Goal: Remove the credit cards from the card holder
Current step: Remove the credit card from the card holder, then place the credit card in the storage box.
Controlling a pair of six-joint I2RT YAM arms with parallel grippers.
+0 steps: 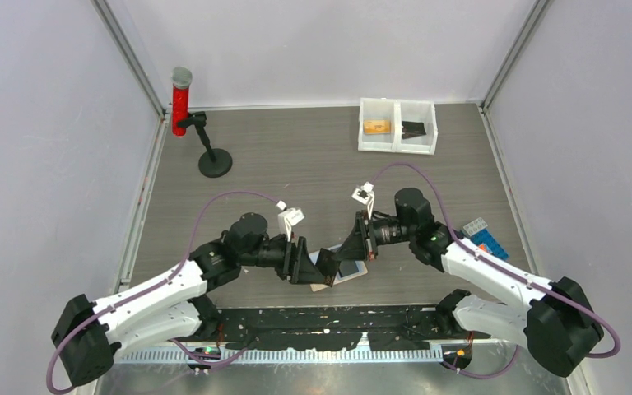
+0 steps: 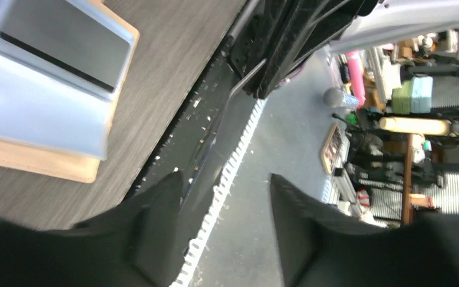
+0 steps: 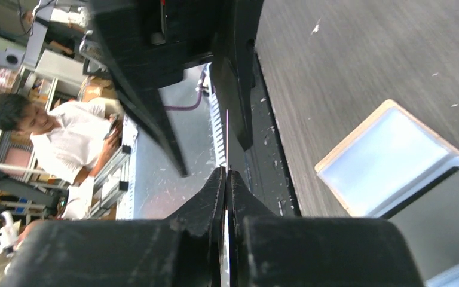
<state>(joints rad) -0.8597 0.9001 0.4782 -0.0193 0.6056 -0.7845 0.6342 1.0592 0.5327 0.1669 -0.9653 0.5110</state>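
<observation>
Tan leather-like card holder point(image 1: 350, 270) lies open on the bench point(image 1: 296, 164) between the two arms, with a dark credit card point(image 2: 60, 42) seated in its glossy pocket. Right fingers point(image 3: 212, 197) are pinched together on what appears to be a second card point(image 3: 227, 140), seen edge-on. Left fingers point(image 2: 155, 209) stand apart, empty. Cards are judged light, stiff and slick: grip the exposed edge, flat across both faces.

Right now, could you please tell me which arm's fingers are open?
The left gripper: its fingers stand apart, empty, while the right gripper pinches a thin credit card edge-on.
</observation>
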